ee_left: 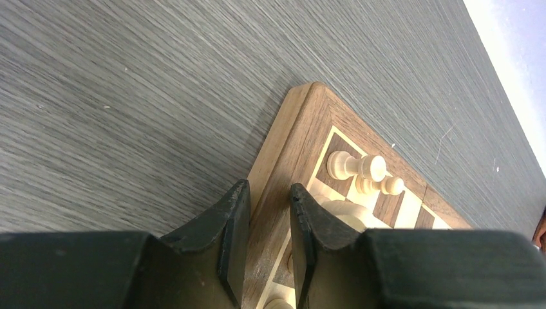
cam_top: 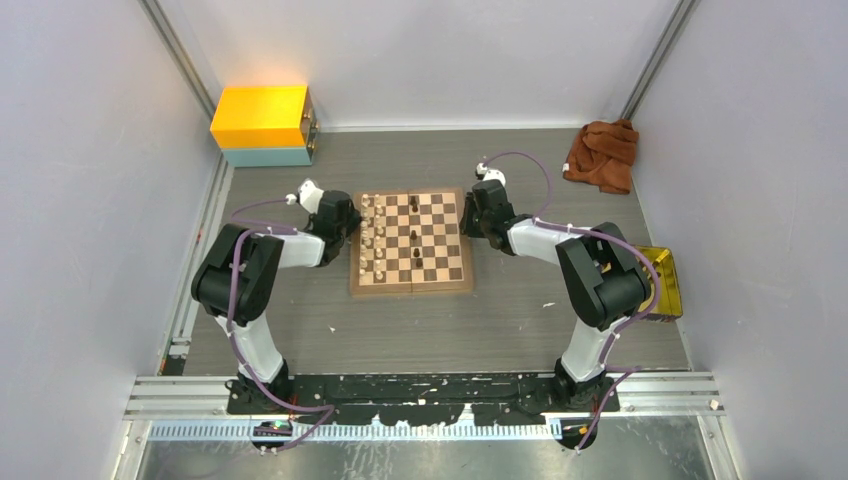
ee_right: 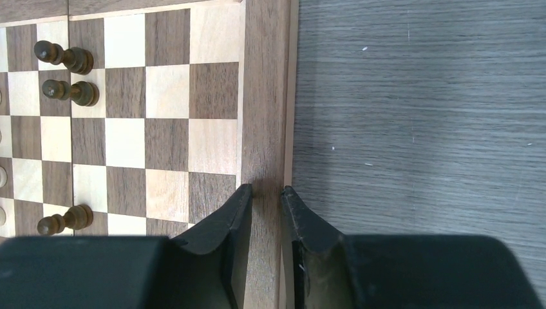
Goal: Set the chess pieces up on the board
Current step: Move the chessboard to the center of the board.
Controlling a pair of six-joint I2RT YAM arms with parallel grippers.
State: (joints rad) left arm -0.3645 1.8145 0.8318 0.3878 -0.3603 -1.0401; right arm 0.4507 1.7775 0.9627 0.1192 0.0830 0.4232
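Observation:
The board [cam_top: 440, 255] lies in the middle of the table. Pale chess pieces [cam_top: 372, 235] stand along its left columns, and five dark ones [cam_top: 416, 258] stand near the centre. My left gripper [cam_top: 345, 215] hangs over the board's far left corner. In the left wrist view its jaws [ee_left: 268, 187] are a narrow gap apart over the tan border [ee_left: 293, 129], with cream pieces [ee_left: 357, 167] just beyond. My right gripper [cam_top: 470, 218] hangs over the right edge. Its jaws [ee_right: 265, 188] straddle the border [ee_right: 264, 96], slightly apart and empty. Dark pieces [ee_right: 64, 56] stand to the left.
A yellow and blue box [cam_top: 265, 125] sits at the back left. A brown cloth [cam_top: 602, 155] lies at the back right. A yellow tray [cam_top: 665, 280] stands at the right edge behind the right arm.

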